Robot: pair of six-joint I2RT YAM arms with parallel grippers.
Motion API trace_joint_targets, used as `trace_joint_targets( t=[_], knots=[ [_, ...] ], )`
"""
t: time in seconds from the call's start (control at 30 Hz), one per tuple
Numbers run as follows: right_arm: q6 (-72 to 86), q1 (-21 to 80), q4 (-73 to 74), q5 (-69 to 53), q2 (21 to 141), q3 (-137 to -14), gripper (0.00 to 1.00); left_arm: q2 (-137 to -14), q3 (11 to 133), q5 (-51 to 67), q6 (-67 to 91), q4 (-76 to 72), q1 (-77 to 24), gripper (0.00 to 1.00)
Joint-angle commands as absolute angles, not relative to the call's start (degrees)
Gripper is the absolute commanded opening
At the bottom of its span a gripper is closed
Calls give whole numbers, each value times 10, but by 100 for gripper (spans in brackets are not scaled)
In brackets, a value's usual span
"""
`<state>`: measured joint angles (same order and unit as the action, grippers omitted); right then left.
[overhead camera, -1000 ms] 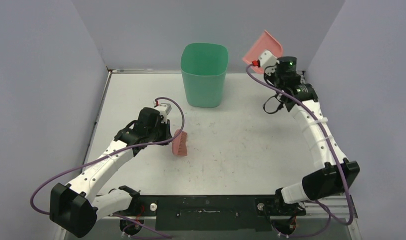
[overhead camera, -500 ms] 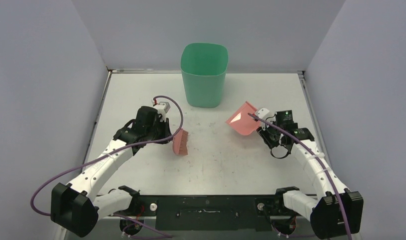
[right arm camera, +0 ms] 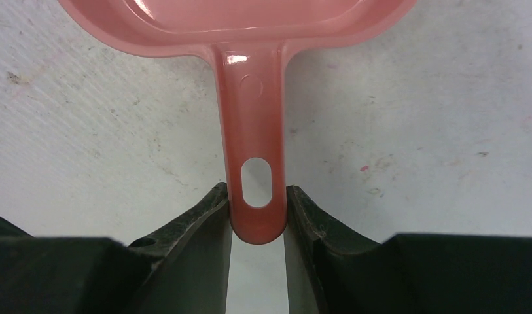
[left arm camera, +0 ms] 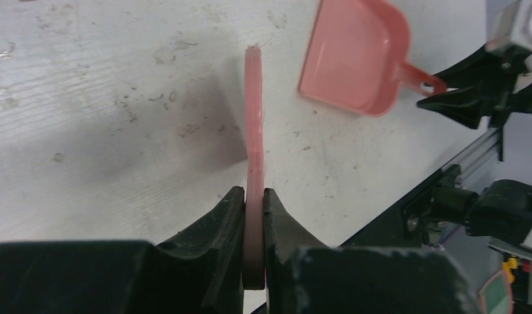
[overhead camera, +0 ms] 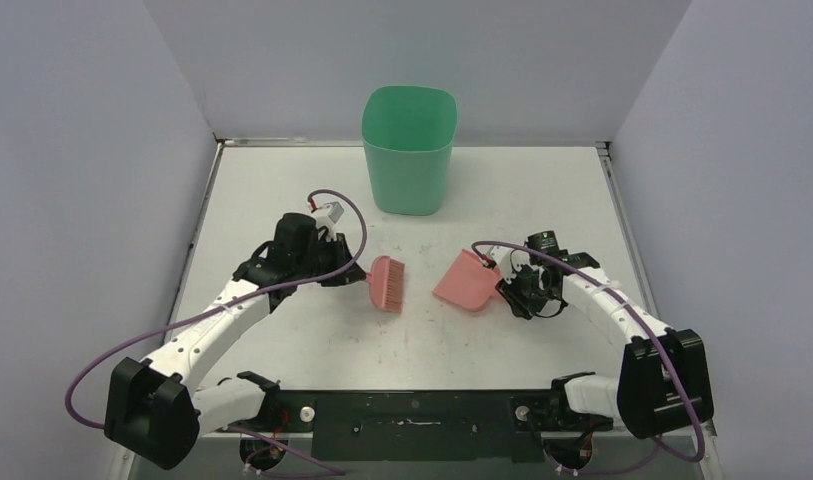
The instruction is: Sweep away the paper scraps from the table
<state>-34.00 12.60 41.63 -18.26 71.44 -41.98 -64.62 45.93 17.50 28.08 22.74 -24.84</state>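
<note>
No paper scraps show on the white table (overhead camera: 542, 190) in any view. My left gripper (overhead camera: 354, 270) is shut on the handle of the pink hand brush (overhead camera: 387, 284), whose head is held above the table left of centre; in the left wrist view the brush (left arm camera: 254, 124) is edge-on between the jaws. My right gripper (overhead camera: 502, 285) is shut on the handle of the pink dustpan (overhead camera: 465, 282), which lies low on the table, its mouth facing the brush. The right wrist view shows the dustpan handle (right arm camera: 253, 163) clamped between my fingers. The pan looks empty.
A tall green bin (overhead camera: 409, 150) stands at the back centre of the table. Grey walls close the left, right and back. A black rail (overhead camera: 412, 410) with the arm bases runs along the near edge. The tabletop has faint scuff marks.
My right arm has swung down from beside the bin and brought the dustpan low onto the table, left toward the brush. My left gripper has moved the brush a little to the right.
</note>
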Motion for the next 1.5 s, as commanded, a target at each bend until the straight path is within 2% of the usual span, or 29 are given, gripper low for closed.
trace_joint_targets(
  t=[0.0,0.17,0.2,0.3,0.4,0.47,0.57,0.7,0.73,0.77,0.8,0.83,0.87,1.03,1.13,1.23,1.33,1.47],
  knots=[
    [-337,139,388,-178,728,-410,29,-679,439,269,382,88,-242,2],
    [-324,153,375,-159,742,-410,35,-740,435,244,438,51,-242,9],
    [-322,154,373,-156,741,-410,37,-753,440,241,441,60,-241,14],
    [-317,152,367,-150,724,-406,46,-775,458,224,428,104,-240,23],
    [-318,152,375,-139,696,-412,54,-766,470,154,405,177,-240,31],
    [-315,150,382,-126,676,-424,59,-759,481,117,384,220,-241,34],
    [-304,150,383,-104,641,-444,74,-757,501,74,355,280,-241,40],
    [-288,149,374,-101,618,-458,85,-757,535,-2,307,350,-243,47],
    [-278,149,365,-101,615,-460,88,-759,545,-17,296,366,-243,65],
    [-263,149,354,-98,615,-462,93,-760,556,-28,284,380,-243,94],
    [-251,149,343,-97,614,-465,98,-763,567,-37,273,395,-244,98],
    [-239,148,332,-97,614,-468,91,-765,578,-48,263,406,-244,97],
    [-225,148,317,-96,613,-470,90,-764,584,-57,252,411,-244,97],
    [-170,130,256,-120,631,-493,90,-732,602,-87,206,389,-247,96],
    [-132,115,178,-142,619,-468,90,-683,559,-91,190,312,-252,96],
    [-44,111,92,-103,603,-431,90,-630,518,-80,182,257,-249,96],
    [-4,110,99,-24,612,-445,90,-590,497,-82,172,230,-250,96],
    [-12,105,90,-28,591,-430,90,-544,464,-62,143,196,-250,96]
  ],
)
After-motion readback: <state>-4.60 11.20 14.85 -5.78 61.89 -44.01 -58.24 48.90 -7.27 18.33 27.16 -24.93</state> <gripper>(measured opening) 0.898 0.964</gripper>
